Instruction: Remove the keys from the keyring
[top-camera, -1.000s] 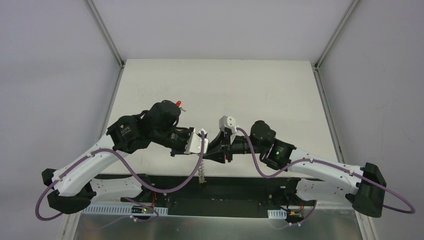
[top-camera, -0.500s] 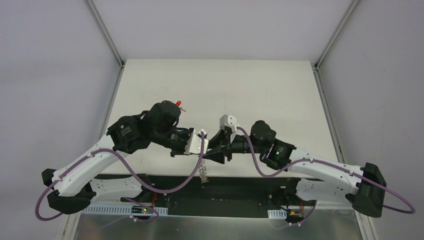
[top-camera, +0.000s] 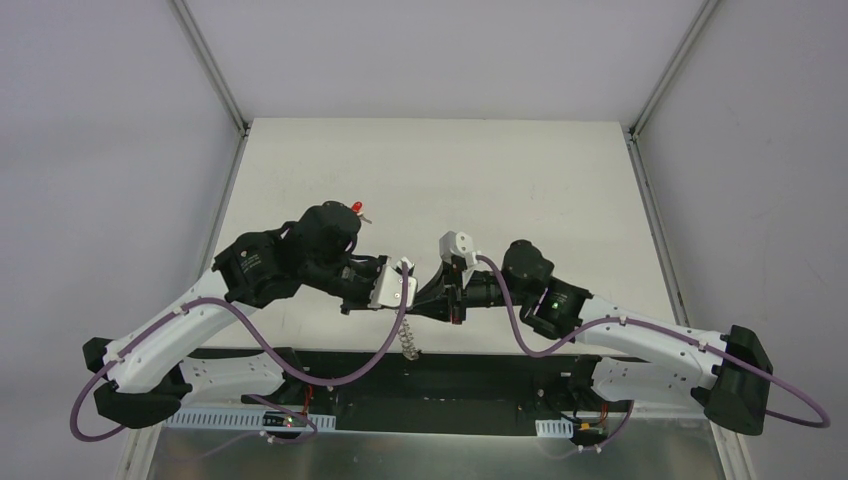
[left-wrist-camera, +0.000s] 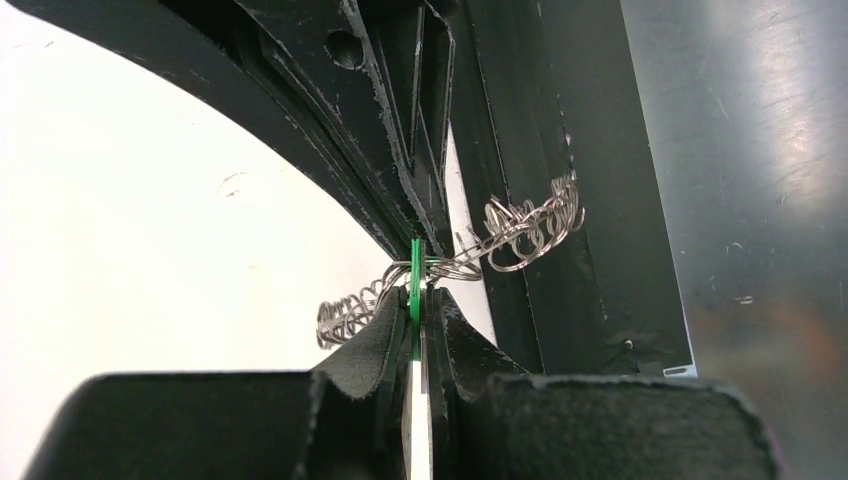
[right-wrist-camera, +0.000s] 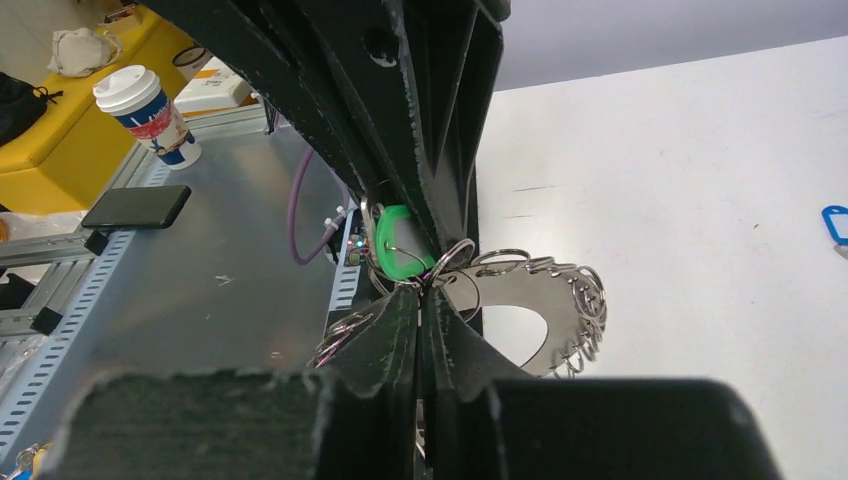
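keyring (right-wrist-camera: 545, 290) | right tool (right-wrist-camera: 422, 296) pinching it | left tool (left-wrist-camera: 416, 302) clamping green key (left-wrist-camera: 414, 265) | blue key (right-wrist-camera: 835, 222) well apart

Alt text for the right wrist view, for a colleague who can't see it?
The right gripper is shut on the looped rim of the silvery keyring. The left gripper meets it from above, pinching a green key; a blue key lies on the white table at far right.
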